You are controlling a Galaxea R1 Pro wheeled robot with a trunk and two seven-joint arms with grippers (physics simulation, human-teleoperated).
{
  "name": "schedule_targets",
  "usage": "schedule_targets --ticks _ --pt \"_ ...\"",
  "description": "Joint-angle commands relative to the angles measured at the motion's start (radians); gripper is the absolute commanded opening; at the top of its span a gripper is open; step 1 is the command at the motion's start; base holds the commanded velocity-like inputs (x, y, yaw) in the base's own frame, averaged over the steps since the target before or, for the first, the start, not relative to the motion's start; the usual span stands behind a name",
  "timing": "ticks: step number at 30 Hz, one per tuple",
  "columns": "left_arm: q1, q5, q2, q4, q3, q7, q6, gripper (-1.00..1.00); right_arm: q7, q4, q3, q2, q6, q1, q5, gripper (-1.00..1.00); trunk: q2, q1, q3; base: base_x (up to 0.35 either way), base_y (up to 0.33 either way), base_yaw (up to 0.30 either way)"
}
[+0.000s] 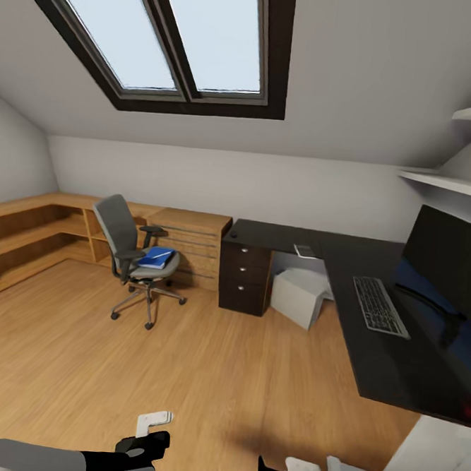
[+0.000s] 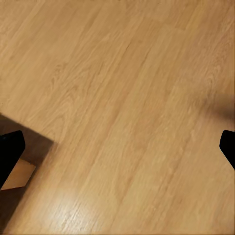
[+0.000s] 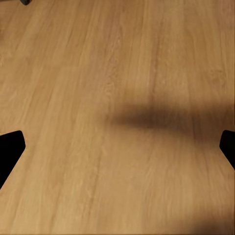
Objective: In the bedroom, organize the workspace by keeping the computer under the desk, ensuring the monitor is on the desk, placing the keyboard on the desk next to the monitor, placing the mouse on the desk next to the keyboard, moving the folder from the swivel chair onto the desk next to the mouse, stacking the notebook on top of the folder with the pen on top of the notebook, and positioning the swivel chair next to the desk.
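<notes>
here keyboard (image 1: 380, 306) lies lengthwise along the desk (image 1: 368, 345).

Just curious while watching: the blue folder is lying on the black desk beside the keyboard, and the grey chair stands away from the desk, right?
Not quite. In the head view the blue folder lies on the seat of the grey chair, not on the black desk. The chair does stand away from the desk.

No text, label, brand, number or sign can be read anywhere. The keyboard (image 1: 380, 306) at the right of the head view shows only pale, blurred key caps with no legible characters, the monitor (image 1: 442, 269) screen is plain black, and the blue folder (image 1: 156, 257) on the swivel chair (image 1: 131, 256) seat left of centre carries no visible lettering. The computer (image 1: 299, 294) case is unmarked.
</notes>
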Motion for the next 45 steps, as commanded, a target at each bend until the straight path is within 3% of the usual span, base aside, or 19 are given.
schedule_targets --ticks 1,11,24,34,45 --pt "-0.002 0.006 0.000 -0.003 -0.006 0.001 -0.006 1.00 0.000 0.001 0.008 0.000 -0.004 -0.001 -0.010 1.00 -0.001 0.001 -0.001 0.219 0.211 0.224" --pt "-0.002 0.006 0.000 -0.003 -0.006 0.002 -0.005 1.00 0.000 0.001 0.008 0.000 -0.011 -0.001 -0.009 1.00 -0.001 0.001 0.007 0.234 0.215 0.231" --pt "-0.002 0.006 0.000 -0.003 -0.006 0.002 -0.004 1.00 -0.001 0.028 0.009 0.000 -0.075 -0.001 -0.009 1.00 -0.001 0.001 0.023 0.262 0.163 0.123" --pt "0.003 0.006 0.000 -0.003 -0.006 0.003 -0.004 1.00 -0.002 0.029 0.008 -0.001 -0.076 -0.001 -0.010 1.00 -0.001 0.001 0.025 0.318 -0.070 0.007" --pt "0.004 0.006 0.001 -0.002 -0.006 0.003 -0.004 1.00 0.000 0.029 0.008 -0.001 -0.075 -0.001 -0.009 1.00 -0.001 0.001 0.025 0.319 -0.124 -0.194"
